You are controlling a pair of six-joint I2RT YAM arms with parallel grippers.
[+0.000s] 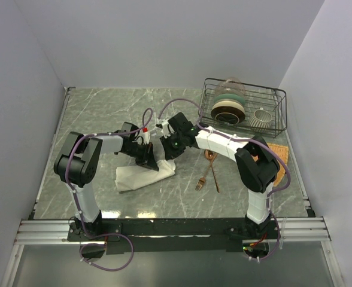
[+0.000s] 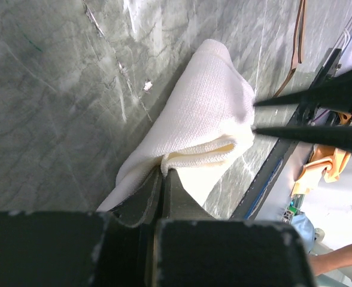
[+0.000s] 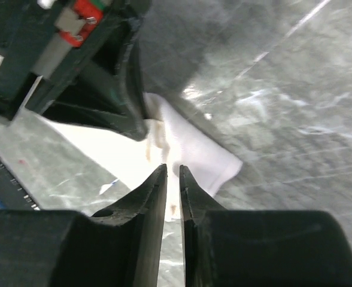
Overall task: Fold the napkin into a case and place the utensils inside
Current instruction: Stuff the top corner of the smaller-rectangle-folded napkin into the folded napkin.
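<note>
Left hand [image 2: 164, 172] closed, pinching the folded napkin [image 2: 203, 113] at its edge. Right hand [image 3: 172, 169] slightly parted over the napkin's corner, gripping nothing. Utensils [image 1: 203, 177] lie on the counter [image 1: 104, 113], right of both hands.

- A grey-green marbled table [image 1: 104, 113] is seen, with everything resting on its bare top.
- A cream-white napkin [image 1: 134, 177] is laid on it left of centre, folded over into a long band set slantwise.
- A copper-coloured fork [image 1: 203, 178] and spoon [image 1: 214, 176] are laid right of the napkin and apart from it, in a narrow V that closes at the far end.
- A black wire rack [image 1: 278, 101] with dishes is placed at the far right corner.
- An orange woven mat [image 1: 279, 154] is laid at the right edge, partly hidden.
</note>
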